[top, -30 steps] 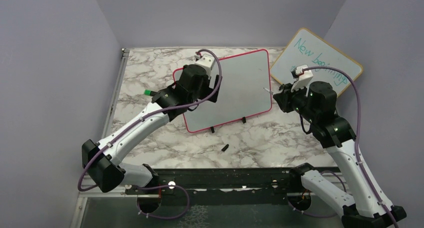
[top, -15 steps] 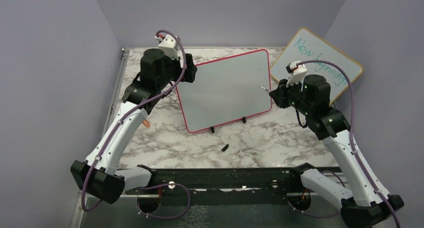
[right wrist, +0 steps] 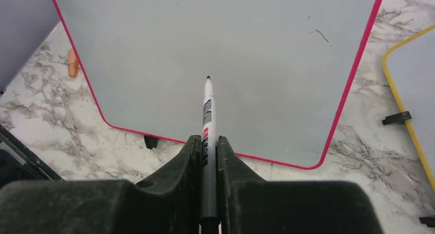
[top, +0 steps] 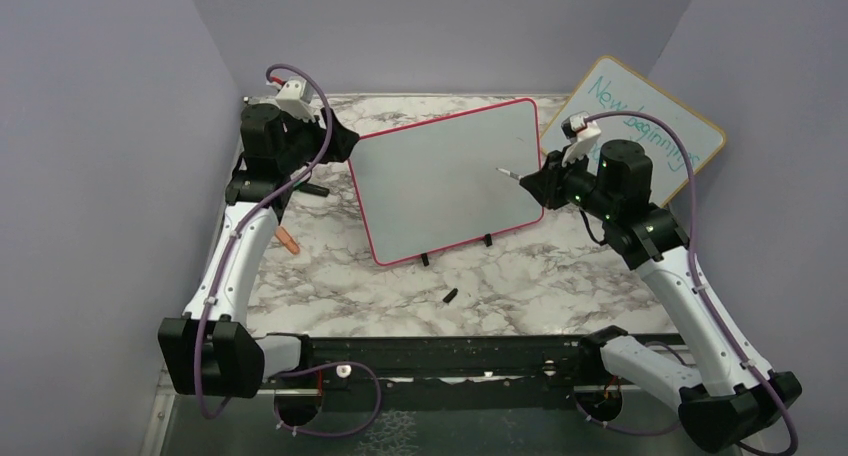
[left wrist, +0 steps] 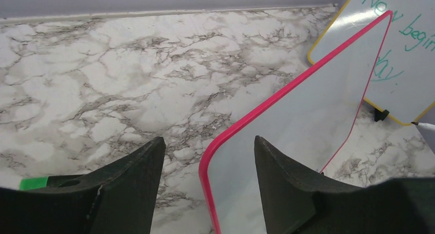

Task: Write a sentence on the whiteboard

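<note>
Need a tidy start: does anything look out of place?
A small black piece, perhaps a cap, lies loose before the whiteboard; an orange bit lies at its left. A short stray stroke marks the board's top right.

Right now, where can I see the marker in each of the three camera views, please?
Top external: the marker sticks out of the right gripper, right of centre, its tip over the whiteboard's right side.
Left wrist: only a white tip at the right edge, probably the marker.
Right wrist: centre, clamped between the fingers, pointing up at the board.
Shared landmark: the whiteboard's pink-red frame.
</note>
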You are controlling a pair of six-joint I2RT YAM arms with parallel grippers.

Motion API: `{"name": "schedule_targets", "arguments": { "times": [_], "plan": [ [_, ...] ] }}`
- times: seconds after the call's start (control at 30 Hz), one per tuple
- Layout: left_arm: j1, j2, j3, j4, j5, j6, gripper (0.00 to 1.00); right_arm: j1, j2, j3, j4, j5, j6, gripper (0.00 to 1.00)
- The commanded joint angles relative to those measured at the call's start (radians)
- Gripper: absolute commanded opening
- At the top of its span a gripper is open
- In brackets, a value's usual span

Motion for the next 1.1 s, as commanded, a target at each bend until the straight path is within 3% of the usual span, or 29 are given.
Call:
{"name": "schedule_targets", "arguments": {
  "times": [0.0,0.33,0.43,0.67,0.77,1.0,1.07],
  "plan": [
    [0.059,0.026,-0.044,0.141,0.229,-0.021,0.64,0.009,0.011,0.032,0.067,-0.064,0.016,0.01],
    [0.158,0.153,-0.095,0.379,0.579,-0.154,0.46,0.03,0.05,0.052,0.097,-0.109,0.013,0.01],
    [0.157,0.172,-0.118,0.452,0.64,-0.188,0.41,0.031,0.05,0.05,0.111,-0.12,0.012,0.01],
    [0.155,0.223,-0.118,0.463,0.704,-0.162,0.4,0.038,0.067,0.054,0.123,-0.142,0.01,0.01],
    [0.147,0.249,-0.109,0.47,0.732,-0.159,0.32,0.047,0.067,0.055,0.13,-0.146,0.008,0.01],
    [0.137,0.266,-0.11,0.476,0.807,-0.129,0.0,0.093,0.089,0.06,0.134,-0.133,-0.004,0.01],
    [0.137,0.268,-0.113,0.477,0.825,-0.127,0.0,0.113,0.095,0.064,0.13,-0.117,-0.01,0.01]
  ]
}}
